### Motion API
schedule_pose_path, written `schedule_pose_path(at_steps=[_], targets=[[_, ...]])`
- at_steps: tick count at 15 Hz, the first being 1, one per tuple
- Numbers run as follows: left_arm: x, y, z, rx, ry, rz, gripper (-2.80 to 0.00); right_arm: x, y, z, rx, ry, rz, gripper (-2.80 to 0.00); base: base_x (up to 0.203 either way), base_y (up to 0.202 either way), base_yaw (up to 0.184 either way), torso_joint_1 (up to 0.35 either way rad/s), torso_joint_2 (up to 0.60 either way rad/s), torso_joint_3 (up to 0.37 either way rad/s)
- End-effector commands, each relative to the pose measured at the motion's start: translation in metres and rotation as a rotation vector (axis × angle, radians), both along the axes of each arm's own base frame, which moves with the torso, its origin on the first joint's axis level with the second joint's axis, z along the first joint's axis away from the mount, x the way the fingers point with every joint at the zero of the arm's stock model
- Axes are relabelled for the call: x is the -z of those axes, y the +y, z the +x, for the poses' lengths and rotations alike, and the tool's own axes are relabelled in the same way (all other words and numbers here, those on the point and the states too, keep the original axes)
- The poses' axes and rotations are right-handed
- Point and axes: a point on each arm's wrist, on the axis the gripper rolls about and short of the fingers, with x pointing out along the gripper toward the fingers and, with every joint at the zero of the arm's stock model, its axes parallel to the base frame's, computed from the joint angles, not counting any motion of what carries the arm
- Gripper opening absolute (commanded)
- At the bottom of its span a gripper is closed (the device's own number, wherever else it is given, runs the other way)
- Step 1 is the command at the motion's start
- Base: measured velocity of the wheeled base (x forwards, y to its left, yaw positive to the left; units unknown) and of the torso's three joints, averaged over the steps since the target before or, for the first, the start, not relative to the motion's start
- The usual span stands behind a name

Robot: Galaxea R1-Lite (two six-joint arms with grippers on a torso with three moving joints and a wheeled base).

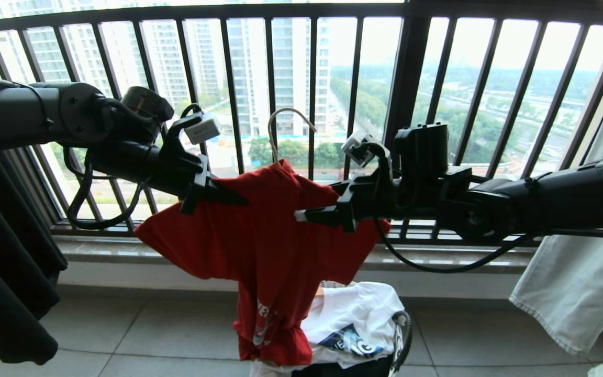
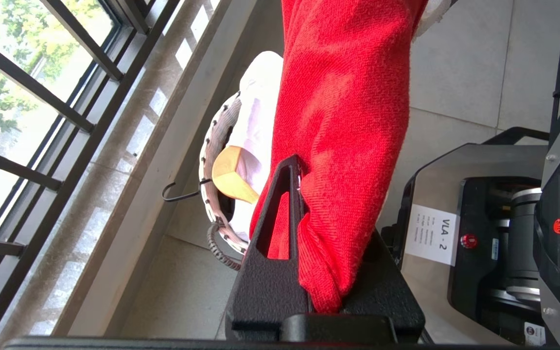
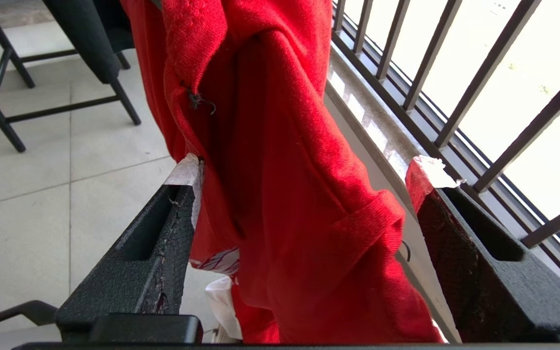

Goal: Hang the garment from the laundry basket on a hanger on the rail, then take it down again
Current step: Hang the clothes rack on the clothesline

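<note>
Your left claw (image 1: pixel 212 191) clamps the red shirt (image 1: pixel 265 246) on its hanger (image 1: pixel 280 131); right claw (image 3: pixel 304 184) gapes, freeing the sleeve.

Left tool (image 1: pixel 228 198) clamped shut, right tool (image 3: pixel 309 170) wide open, both arms raised level.

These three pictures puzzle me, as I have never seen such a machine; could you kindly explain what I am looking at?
It is a two-armed robot. The wide picture comes from a camera on its head; the other two come from cameras on its wrists, looking along each tool. Between the arms hangs a red T-shirt on a thin hanger, whose hook sticks up above the collar. The left tool is shut on one shoulder of the shirt. The right tool has its fingers spread, with cloth between them. On the tiled floor below stands a laundry basket of other clothes, before a barred window railing.
</note>
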Motion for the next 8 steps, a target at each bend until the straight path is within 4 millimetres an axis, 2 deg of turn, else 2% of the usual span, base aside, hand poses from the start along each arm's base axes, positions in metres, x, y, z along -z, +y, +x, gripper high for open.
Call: schedule_pose_path(at_steps=[1,8], targets=[[0.011,0.001,0.004,0.009,0.03,-0.006,-2.8,-0.003,-0.006,0.005,0.016,-0.013,0.006,0.0,0.0,0.0,0.0,0.0,0.0,0.0],[0.031,0.002,0.017,0.045,0.023,-0.084,-2.8,-0.001,-0.008,0.015,0.077,-0.018,-0.005,0.0,0.0,0.0,0.0,0.0,0.0,0.0]])
